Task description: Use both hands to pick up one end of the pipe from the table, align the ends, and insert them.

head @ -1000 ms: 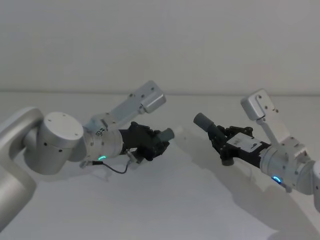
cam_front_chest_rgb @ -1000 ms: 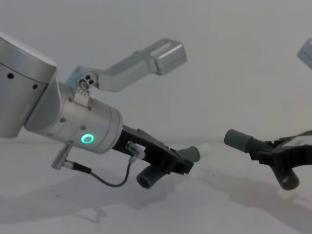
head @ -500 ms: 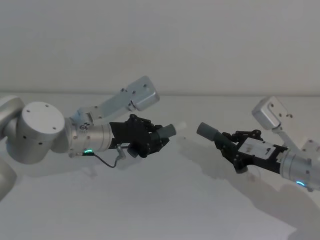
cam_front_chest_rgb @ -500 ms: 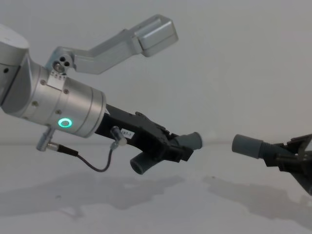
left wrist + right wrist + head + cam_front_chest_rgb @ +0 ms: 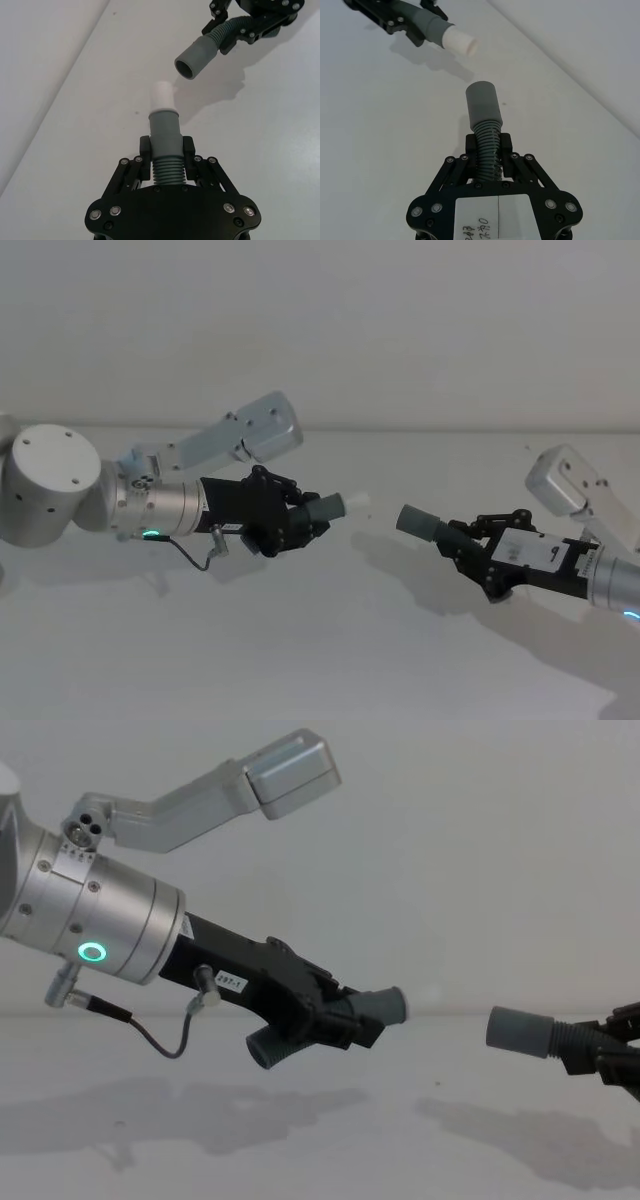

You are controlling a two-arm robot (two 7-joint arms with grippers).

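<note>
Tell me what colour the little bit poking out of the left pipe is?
White. The insert sticks out of the grey cuff, clearest in the left wrist view.

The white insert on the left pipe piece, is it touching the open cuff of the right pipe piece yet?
Apart. The left wrist view shows bare table between the white insert and the open cuff; the head view shows the same gap.

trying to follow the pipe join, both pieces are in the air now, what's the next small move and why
Probably bring the two ends closer along one line. The left gripper holds its pipe piece by the ribbed middle, white insert leading. The right gripper holds the other piece, its open cuff facing the insert. A gap remains, and from the left wrist view the cuff sits off the insert's axis.
</note>
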